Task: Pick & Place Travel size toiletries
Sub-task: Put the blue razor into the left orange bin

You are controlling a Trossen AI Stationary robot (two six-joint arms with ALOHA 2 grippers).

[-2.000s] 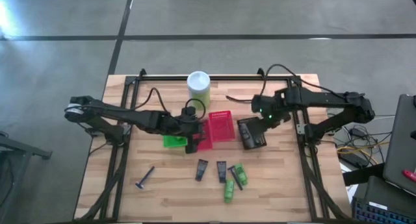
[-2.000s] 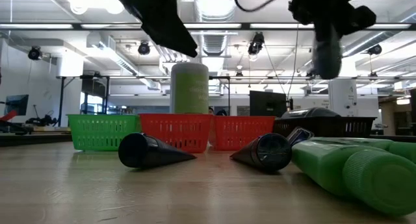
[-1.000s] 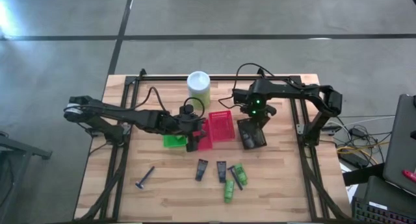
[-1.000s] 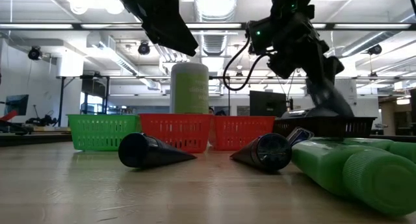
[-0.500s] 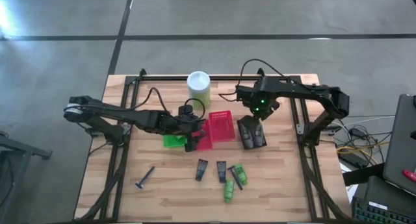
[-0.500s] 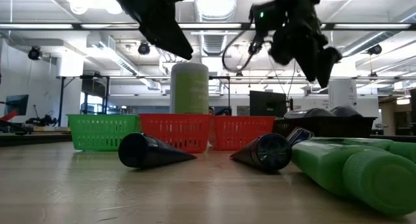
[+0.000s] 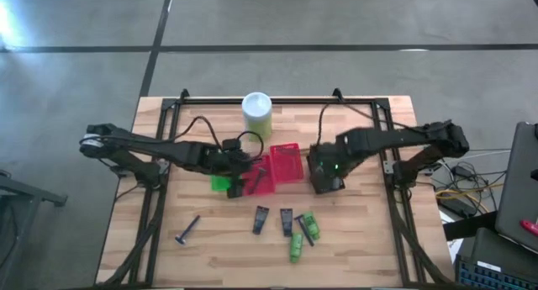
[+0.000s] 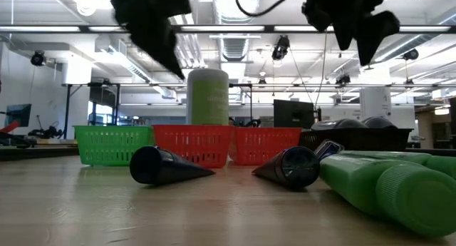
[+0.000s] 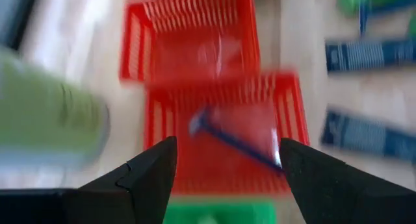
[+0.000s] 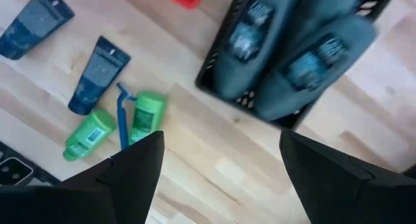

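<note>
Spread wide with nothing between them, the jaws of the left gripper (image 9: 224,178) hang above the red baskets (image 9: 221,130). Directly ahead of these jaws a thin razor (image 9: 234,141) lies on the floor of the nearer red basket, its head toward the pale-green canister (image 9: 49,113), which stands off to one side. Just under the jaws sits the edge of a green basket (image 9: 211,214). Beyond the red baskets, two black flat tubes (image 9: 367,54) lie on the table (image 9: 305,29).

Over on the other side, the right gripper (image 10: 221,169) also has its jaws wide apart and empty, held over the table beside the dark mesh basket (image 10: 224,68). Three dark grey oval bottles (image 10: 305,68) lie in that basket, just ahead of the jaws. Farther out from them, on the bare wood, lie two green mini tubes (image 10: 140,117) with a blue-handled razor (image 10: 121,113) between them, touching both, and the same two black flat tubes near these.

From above, another razor (image 7: 187,231) lies alone on the table, well apart from both grippers, toward the left arm's near corner.
</note>
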